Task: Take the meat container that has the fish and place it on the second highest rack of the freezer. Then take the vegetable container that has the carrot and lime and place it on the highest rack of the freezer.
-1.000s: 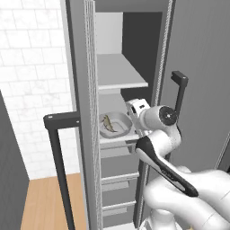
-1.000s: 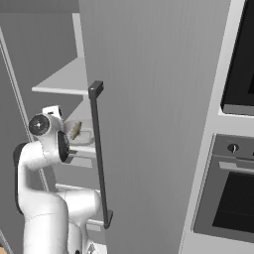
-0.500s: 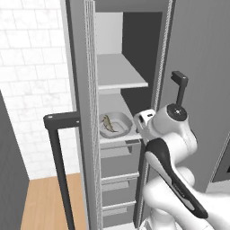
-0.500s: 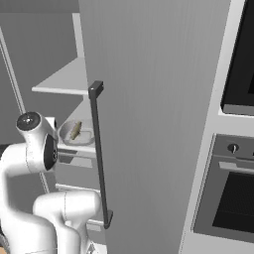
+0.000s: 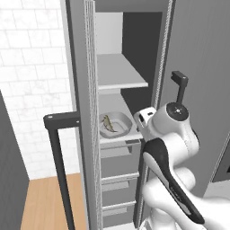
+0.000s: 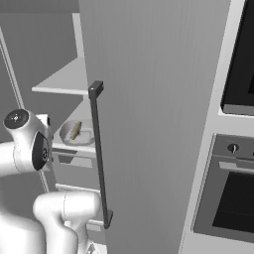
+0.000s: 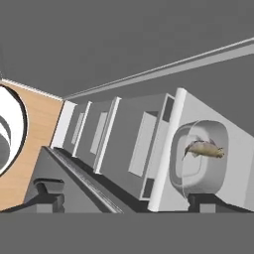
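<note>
- My hand (image 7: 124, 198), fingers spread wide and gripping nothing, faces the freezer (image 5: 85, 54) from outside it
- The fish (image 7: 203, 149) lies in its meat container (image 7: 196, 151) on the second rack from the top, so step one looks done
- Next, I judge, comes fetching the vegetable container with carrot and lime for the top rack (image 5: 119, 74)

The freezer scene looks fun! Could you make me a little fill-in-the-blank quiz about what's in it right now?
1. The tray on the freezer shelf holds a ____.
2. The shelf above the tray is ____.
3. Below the tray's shelf sit several ____.
4. The gripper has its jaws ____ and holds nothing.

Missing words: fish; empty; drawers; open
</note>
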{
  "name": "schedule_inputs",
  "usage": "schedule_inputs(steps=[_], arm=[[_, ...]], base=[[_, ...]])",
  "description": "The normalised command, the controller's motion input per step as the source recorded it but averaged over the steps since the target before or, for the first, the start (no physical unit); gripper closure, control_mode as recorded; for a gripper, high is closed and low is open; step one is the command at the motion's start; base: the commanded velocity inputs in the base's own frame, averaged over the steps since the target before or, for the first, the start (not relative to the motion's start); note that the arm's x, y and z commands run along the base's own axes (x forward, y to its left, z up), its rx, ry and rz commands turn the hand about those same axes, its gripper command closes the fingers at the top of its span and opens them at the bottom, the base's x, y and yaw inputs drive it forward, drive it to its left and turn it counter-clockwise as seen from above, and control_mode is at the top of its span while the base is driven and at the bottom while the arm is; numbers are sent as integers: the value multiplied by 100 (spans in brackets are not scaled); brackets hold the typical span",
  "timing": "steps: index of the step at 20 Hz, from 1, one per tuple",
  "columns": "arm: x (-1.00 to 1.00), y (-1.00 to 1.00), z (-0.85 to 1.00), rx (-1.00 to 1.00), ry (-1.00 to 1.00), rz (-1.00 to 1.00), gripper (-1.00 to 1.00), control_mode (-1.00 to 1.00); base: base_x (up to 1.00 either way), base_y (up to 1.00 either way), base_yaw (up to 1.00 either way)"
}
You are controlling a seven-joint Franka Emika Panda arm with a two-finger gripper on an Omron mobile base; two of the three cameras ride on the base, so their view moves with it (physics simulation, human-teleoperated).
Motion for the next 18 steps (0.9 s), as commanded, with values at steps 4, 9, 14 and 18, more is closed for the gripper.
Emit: schedule_inputs(steps=[4,9,14,18], arm=[[-16,-8,0,0,-9,0,-100,100],[0,0,0,0,0,0,-100,100],[0,0,0,0,0,0,-100,100],[0,0,0,0,0,0,-100,100]], base=[[-34,-24,0],[-82,-69,-2],[-58,-96,-7],[-29,-100,-4]])
